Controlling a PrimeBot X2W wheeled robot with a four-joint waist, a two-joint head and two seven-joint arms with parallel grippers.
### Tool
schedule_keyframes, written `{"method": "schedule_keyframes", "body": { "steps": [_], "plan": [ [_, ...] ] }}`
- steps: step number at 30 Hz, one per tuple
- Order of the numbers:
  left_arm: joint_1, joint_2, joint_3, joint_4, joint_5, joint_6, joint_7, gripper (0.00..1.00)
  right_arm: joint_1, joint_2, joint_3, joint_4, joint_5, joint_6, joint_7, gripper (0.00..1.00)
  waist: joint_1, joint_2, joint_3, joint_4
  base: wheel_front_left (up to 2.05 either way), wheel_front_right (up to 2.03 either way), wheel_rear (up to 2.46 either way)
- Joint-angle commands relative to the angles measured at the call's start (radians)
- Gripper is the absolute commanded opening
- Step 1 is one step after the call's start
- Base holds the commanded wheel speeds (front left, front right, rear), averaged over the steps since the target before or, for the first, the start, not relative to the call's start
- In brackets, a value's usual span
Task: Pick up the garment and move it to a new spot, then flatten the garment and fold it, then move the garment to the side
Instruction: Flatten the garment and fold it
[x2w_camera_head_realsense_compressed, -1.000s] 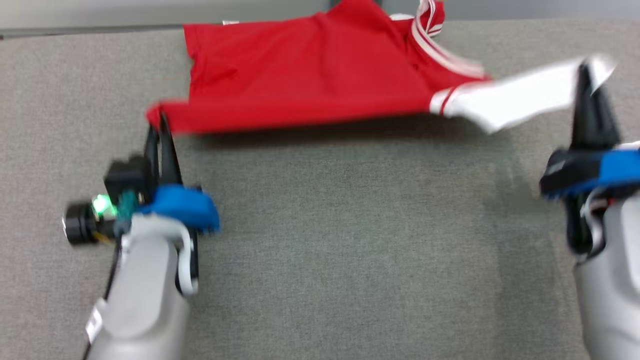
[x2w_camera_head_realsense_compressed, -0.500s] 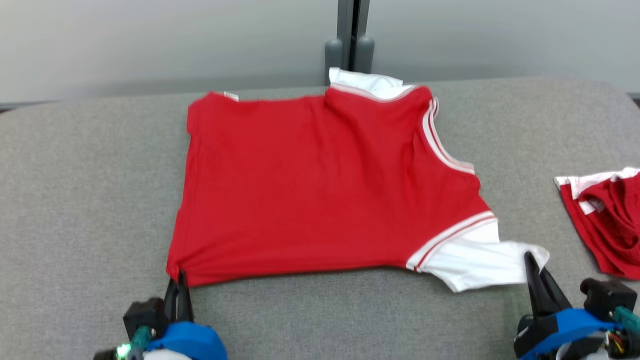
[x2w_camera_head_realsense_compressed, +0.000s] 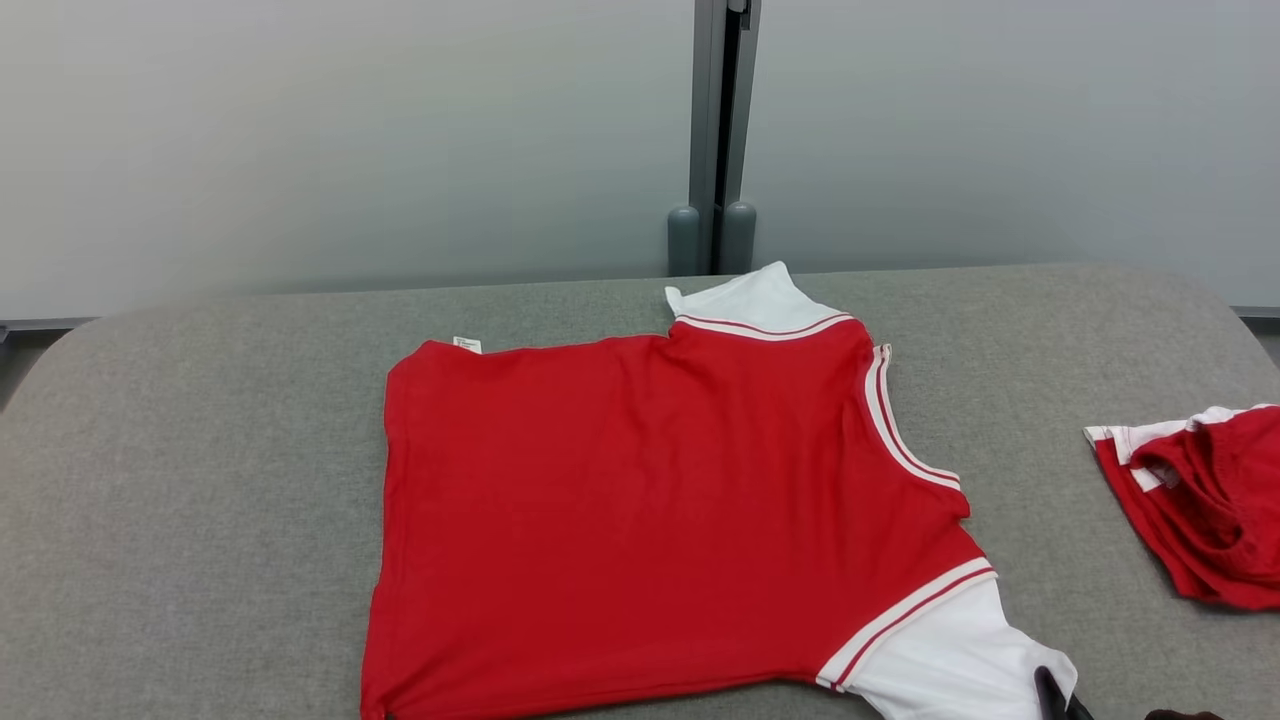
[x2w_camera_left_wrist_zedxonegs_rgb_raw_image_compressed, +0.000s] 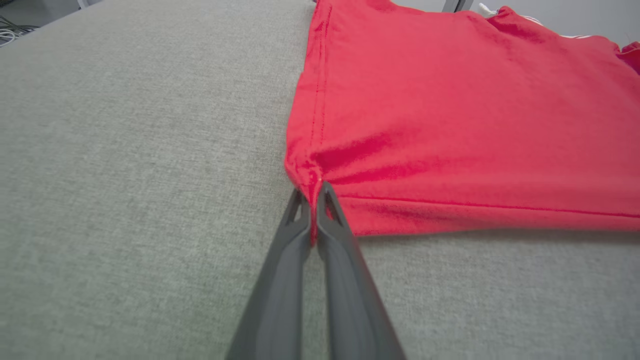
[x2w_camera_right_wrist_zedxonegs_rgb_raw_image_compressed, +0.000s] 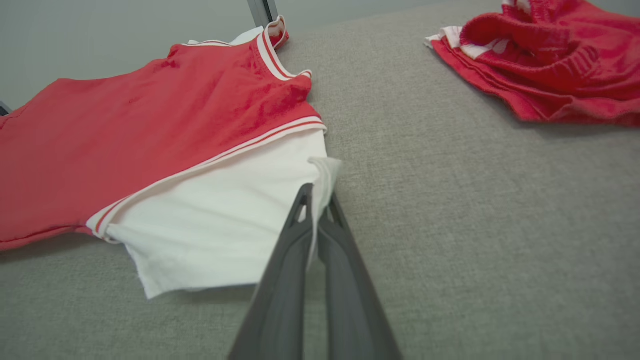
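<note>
Red shirt (x2w_camera_head_realsense_compressed: 640, 520) lies flat on the grey table (x2w_camera_head_realsense_compressed: 180, 480); its white tag (x2w_camera_head_realsense_compressed: 466, 344) at 11 o'clock is unreadable. Your left gripper (x2w_camera_left_wrist_zedxonegs_rgb_raw_image_compressed: 313, 192) pinches the 7 o'clock hem corner (x2w_camera_left_wrist_zedxonegs_rgb_raw_image_compressed: 304, 167), your right gripper (x2w_camera_right_wrist_zedxonegs_rgb_raw_image_compressed: 317, 195) the white sleeve (x2w_camera_right_wrist_zedxonegs_rgb_raw_image_compressed: 220, 220) at 5 o'clock.

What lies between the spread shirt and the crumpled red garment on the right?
Nothing: bare grey tabletop separates shirt and garment, as the head view shows.

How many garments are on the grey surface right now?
2. A red shirt lies spread at centre; a bunched red-and-white garment lies apart to its right, partly cut off by the frame edge.
</note>
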Motion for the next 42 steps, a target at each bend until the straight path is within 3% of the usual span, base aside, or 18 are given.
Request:
{"method": "schedule_keyframes", "body": {
  "steps": [1,13,25,34,35,36,42],
  "plan": [
    [0.004,0.004,0.000,-0.011,0.000,0.003,-0.005,0.00,0.014,-0.003,-0.002,-0.008,0.006,0.000,-0.003,0.00,0.0002,0.0003,0.000,0.002,0.00,0.00,0.00],
    [-0.171,0.002,-0.004,-0.086,0.018,-0.027,-0.005,0.00,-0.196,0.033,-0.075,-0.094,0.038,0.000,-0.003,0.00,0.0002,0.0003,0.064,0.019,0.00,0.00,0.00],
    [-0.445,0.002,-0.066,0.100,0.010,-0.010,-0.005,0.00,-0.508,-0.009,-0.060,0.078,-0.037,0.000,-0.003,0.00,0.0002,0.0003,0.209,0.045,0.00,0.00,0.00],
    [-0.552,0.002,-0.078,0.165,0.004,0.025,-0.005,0.02,-0.627,-0.007,-0.072,0.170,-0.097,0.000,-0.003,0.00,0.0002,0.0003,0.270,0.053,0.00,0.00,0.00],
    [-0.552,0.002,-0.082,0.170,0.005,0.027,-0.005,0.69,-0.631,-0.004,-0.078,0.173,-0.104,0.000,-0.004,0.69,0.0002,0.0003,0.271,0.053,0.00,0.00,0.00],
    [-0.552,0.002,-0.087,0.169,0.005,0.028,-0.005,1.00,-0.633,0.003,-0.082,0.176,-0.108,0.000,-0.003,1.00,0.0002,0.0003,0.272,0.053,0.00,0.00,0.00],
    [-0.494,0.002,-0.090,0.137,-0.025,0.049,-0.005,1.00,-0.590,0.024,-0.115,0.123,-0.128,0.000,-0.003,1.00,0.0002,0.0003,0.262,0.046,0.00,0.00,0.00]
  ]
}}
